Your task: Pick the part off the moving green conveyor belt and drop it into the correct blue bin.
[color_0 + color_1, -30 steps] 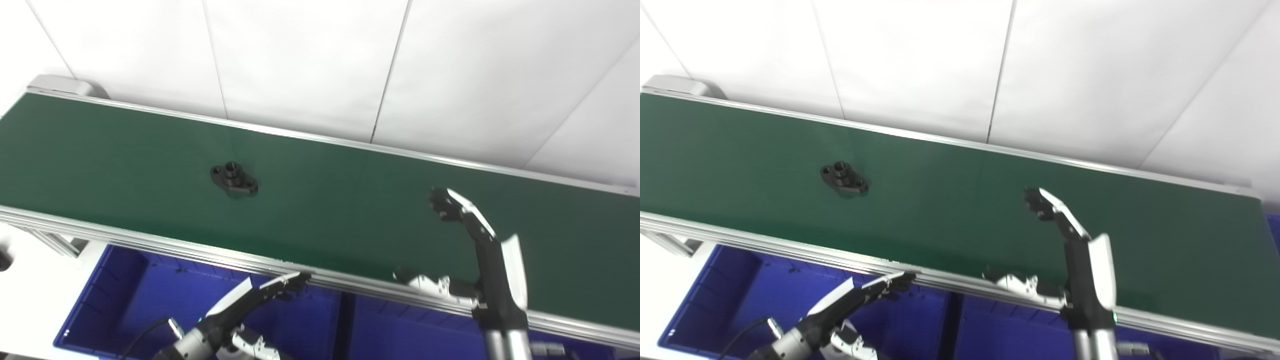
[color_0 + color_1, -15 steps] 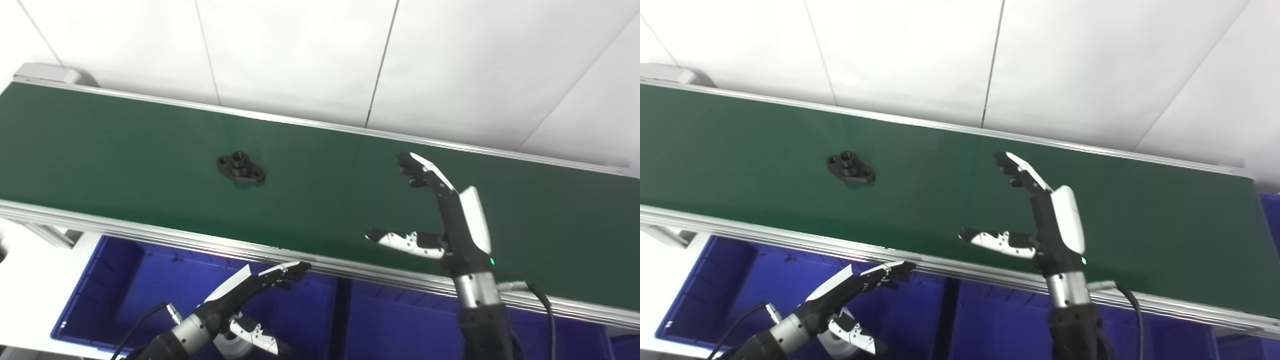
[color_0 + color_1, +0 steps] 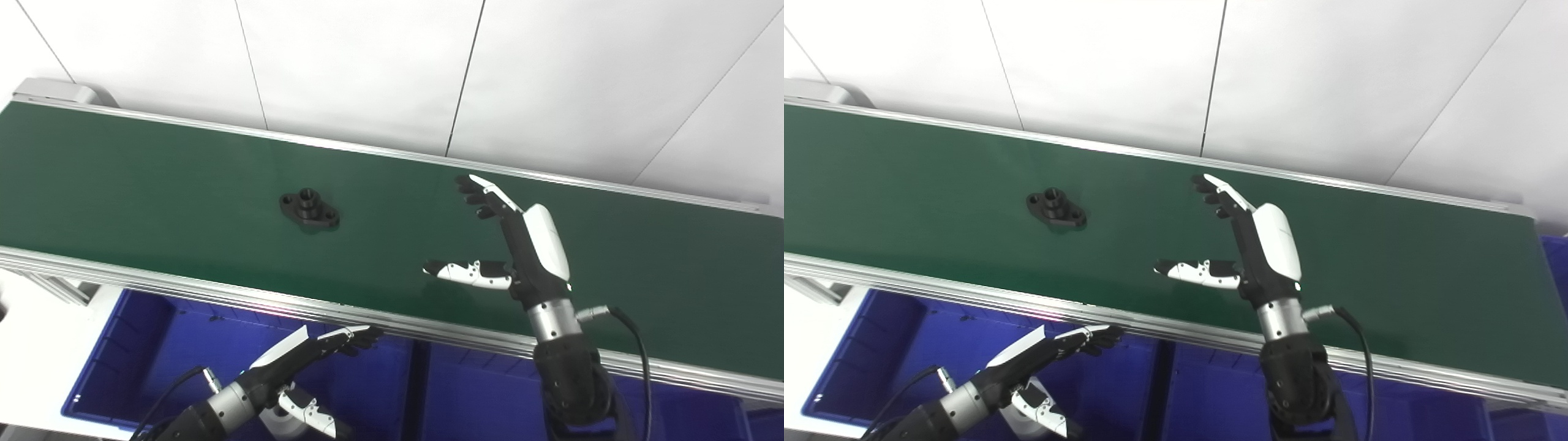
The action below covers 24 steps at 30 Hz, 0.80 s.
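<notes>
Part (image 3: pixel 309 209) on belt (image 3: pixel 153 184), untouched

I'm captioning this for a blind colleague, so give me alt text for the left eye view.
A small black part lies on a green conveyor belt, with the robot's open right hand raised over the belt to its right. The open left hand waits below the belt's near edge, above a blue bin.

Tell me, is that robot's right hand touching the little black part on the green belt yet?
Apart. The left eye view shows bare green belt between the open right hand and the black part.
</notes>
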Each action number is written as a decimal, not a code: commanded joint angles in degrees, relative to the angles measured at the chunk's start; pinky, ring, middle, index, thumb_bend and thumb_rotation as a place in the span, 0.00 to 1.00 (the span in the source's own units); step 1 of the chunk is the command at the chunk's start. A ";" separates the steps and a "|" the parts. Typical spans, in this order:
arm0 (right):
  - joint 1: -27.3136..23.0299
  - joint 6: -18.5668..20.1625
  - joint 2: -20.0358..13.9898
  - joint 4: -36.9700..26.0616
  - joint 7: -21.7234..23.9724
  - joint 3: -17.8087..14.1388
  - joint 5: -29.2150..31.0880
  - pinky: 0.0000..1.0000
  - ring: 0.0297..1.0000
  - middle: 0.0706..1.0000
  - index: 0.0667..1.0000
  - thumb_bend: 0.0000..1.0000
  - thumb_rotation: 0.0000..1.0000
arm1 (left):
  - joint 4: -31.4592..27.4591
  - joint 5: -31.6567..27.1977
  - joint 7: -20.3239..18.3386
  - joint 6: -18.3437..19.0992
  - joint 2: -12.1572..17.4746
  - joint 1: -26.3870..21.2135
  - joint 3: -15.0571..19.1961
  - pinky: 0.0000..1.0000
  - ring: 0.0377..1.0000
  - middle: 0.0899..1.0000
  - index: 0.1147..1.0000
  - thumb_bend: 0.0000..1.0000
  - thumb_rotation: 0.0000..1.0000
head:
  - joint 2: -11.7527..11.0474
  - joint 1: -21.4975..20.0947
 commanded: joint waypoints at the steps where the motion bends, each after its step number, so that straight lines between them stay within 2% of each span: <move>1: -2.37 0.71 -0.38 -0.60 0.39 0.21 -0.13 0.68 0.76 0.80 0.81 0.84 0.43 | -1.21 -0.93 -0.20 -1.60 0.22 -0.13 0.40 0.82 0.86 0.88 0.88 0.95 0.34 | 0.08 0.17; 7: -6.28 3.55 -2.02 0.64 4.27 2.09 -3.04 0.68 0.77 0.80 0.81 0.85 0.45 | -1.78 0.12 -0.32 -1.00 0.03 0.15 0.08 0.83 0.87 0.89 0.88 0.95 0.35 | 0.29 0.59; 14: -10.18 5.01 -3.62 2.14 6.51 4.63 -7.43 0.70 0.76 0.78 0.79 0.86 0.44 | -2.13 -0.88 -1.72 -0.85 -0.07 0.17 -0.49 0.85 0.88 0.91 0.88 0.95 0.32 | 0.54 0.65; 24: -15.06 6.80 -3.55 5.87 10.08 8.04 -12.63 0.72 0.76 0.77 0.79 0.86 0.44 | -3.20 1.08 -1.46 -0.69 -0.71 0.73 -0.58 0.85 0.88 0.90 0.88 0.95 0.31 | 0.89 1.38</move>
